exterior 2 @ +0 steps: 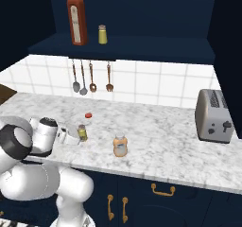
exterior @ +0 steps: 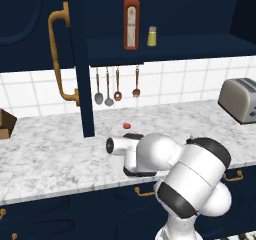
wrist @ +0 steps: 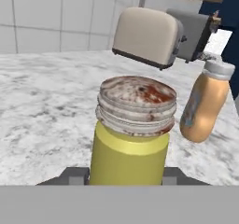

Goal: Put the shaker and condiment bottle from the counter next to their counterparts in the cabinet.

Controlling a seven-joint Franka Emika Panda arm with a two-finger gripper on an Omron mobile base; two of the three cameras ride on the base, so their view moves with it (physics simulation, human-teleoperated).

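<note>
Two base views flanking counter (exterior: 50,149), hand view close on shaker (wrist: 128,148)

shaker (exterior 2: 82,133) left of condiment bottle (exterior 2: 120,145), both on counter (exterior 2: 160,131)

olive-yellow shaker (wrist: 129,155), peach-orange condiment bottle (wrist: 204,104), white-grey marbled counter (exterior 2: 156,141)

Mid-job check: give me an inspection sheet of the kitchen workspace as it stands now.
Surface: marbled counter.
Job's things: shaker upright between the fingertips; condiment bottle upright on the counter beside it; red sauce bottle and yellow shaker on the cabinet shelf.
Clutter: toaster; small red item.
Gripper: gripper closing around the shaker.
Cables: nothing seen.
Surroundings: hanging utensils, tiled wall.
</note>
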